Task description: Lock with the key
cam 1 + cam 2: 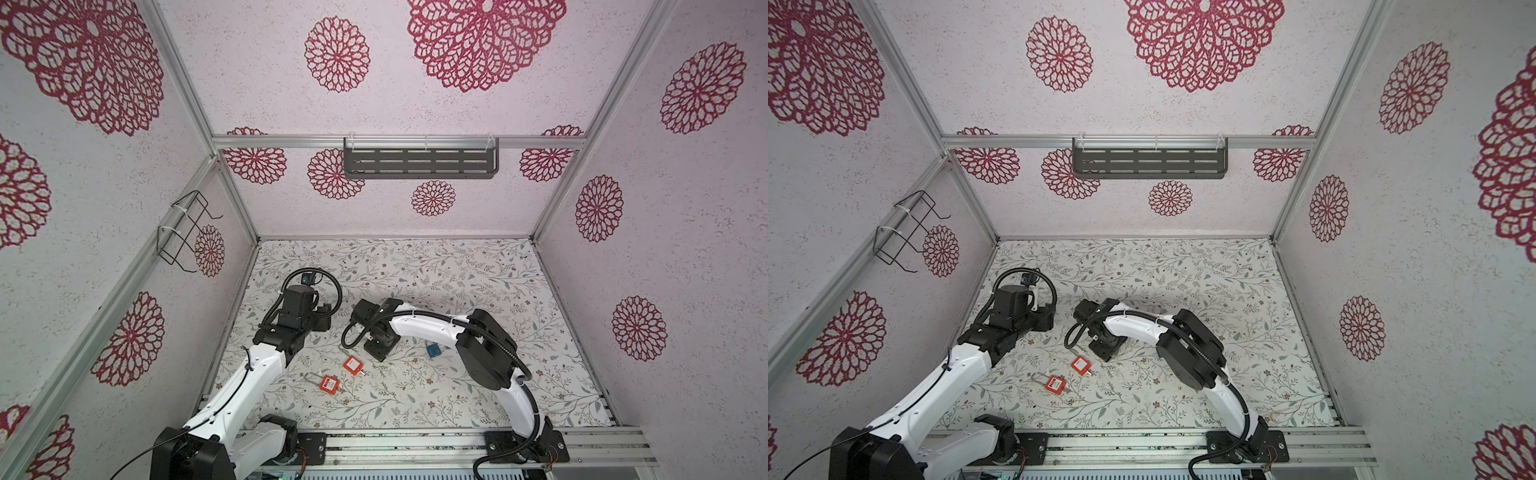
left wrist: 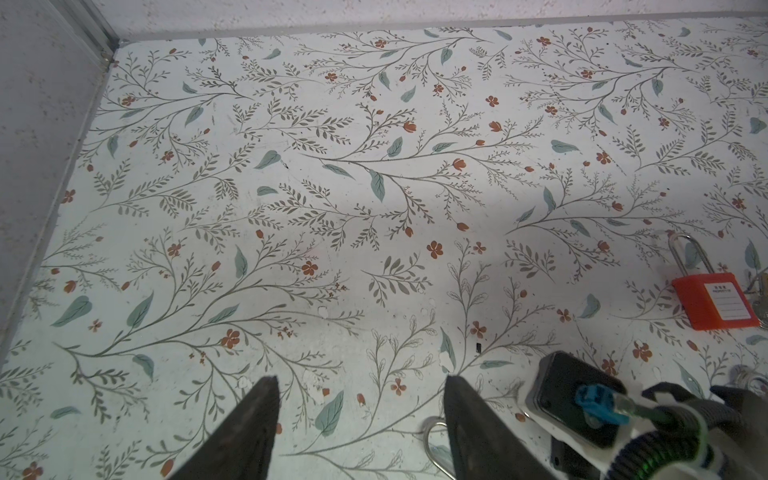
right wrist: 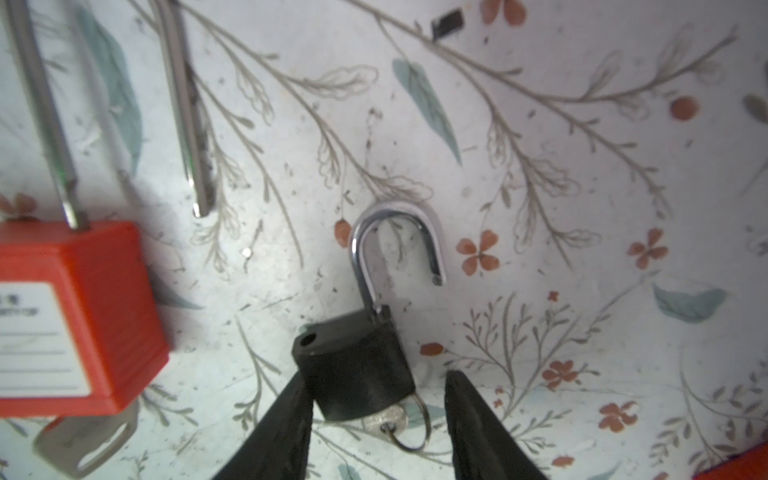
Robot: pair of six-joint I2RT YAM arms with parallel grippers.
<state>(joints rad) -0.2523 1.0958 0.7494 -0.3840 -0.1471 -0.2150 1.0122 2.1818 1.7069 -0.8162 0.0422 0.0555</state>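
**A:** Start at the left. What is the left gripper (image 2: 361, 378) doing?

**B:** It hangs over the mat (image 1: 457, 282) with its fingers spread wide. Nothing is between them.

**A:** What comes next?

**B:** A red lock (image 1: 328, 383) and a second red lock (image 1: 352, 365) lie flat on the mat. They are near each other but not touching.

**A:** Where is the lock for the task?

**B:** The black lock (image 3: 353, 361) lies on the mat under the right gripper (image 3: 376, 374). The arm hides it in both top views, but the right wrist view shows it plainly. Its shackle (image 3: 360, 266) is open, with one leg free of the body. The key (image 3: 384, 419) sits in the bottom of the body, with a ring through it.

**A:** Is the right gripper pinching it?

**B:** No. The fingers stand apart on either side of the body. One finger (image 3: 282, 419) looks to be touching a corner, and the other is clear of it.

**A:** Is there anything further right?

**B:** A blue piece (image 1: 434, 350) lies on the mat, partly hidden by the right arm.
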